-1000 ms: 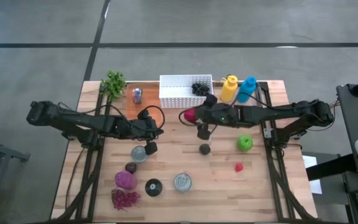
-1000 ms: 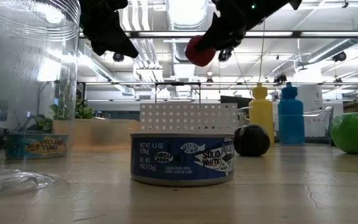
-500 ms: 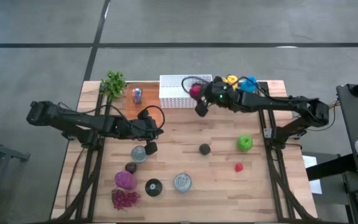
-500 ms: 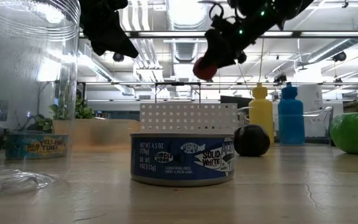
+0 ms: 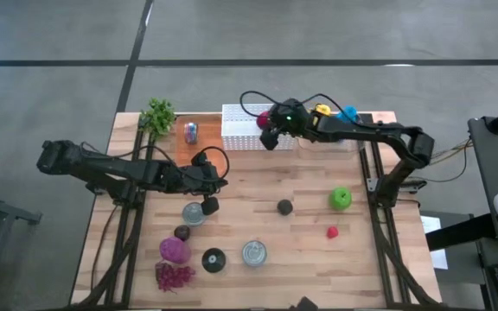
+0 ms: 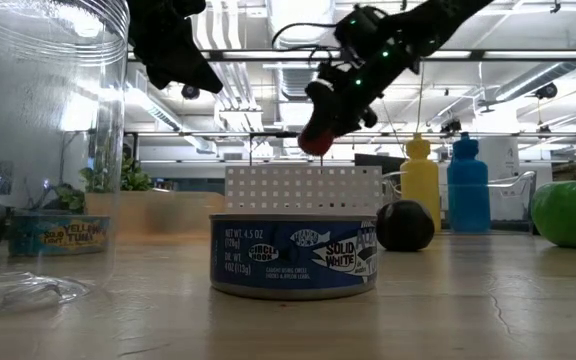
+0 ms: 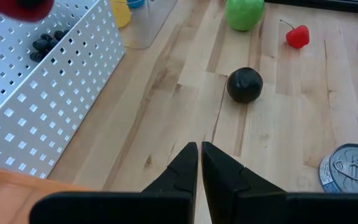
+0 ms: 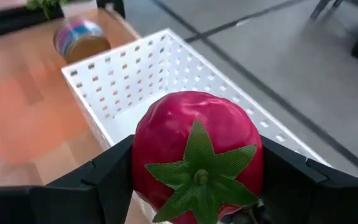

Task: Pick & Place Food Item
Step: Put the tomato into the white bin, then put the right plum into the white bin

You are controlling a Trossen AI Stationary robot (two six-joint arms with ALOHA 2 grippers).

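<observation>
Right gripper (image 8: 194, 186) clamped on red tomato (image 8: 196, 146), green calyx facing wrist camera, fingers (image 8: 114, 177) pressed to both its sides. Tomato held up in air above white perforated basket (image 5: 247, 126), basket's open interior directly beyond it. Dark grapes (image 7: 47, 42) lie inside basket. Soda can (image 8: 81, 37) lies past basket's far corner. Left gripper (image 7: 199, 163) fingers together, holding nothing, high over wood table (image 5: 309, 250); black ball (image 7: 245, 84) ahead of it, tin can (image 7: 352, 168) off to side.

Grey tiled floor (image 5: 318, 34) around wooden table (image 5: 318, 250); ceiling light strips (image 6: 528, 55), exposed pipes overhead.
</observation>
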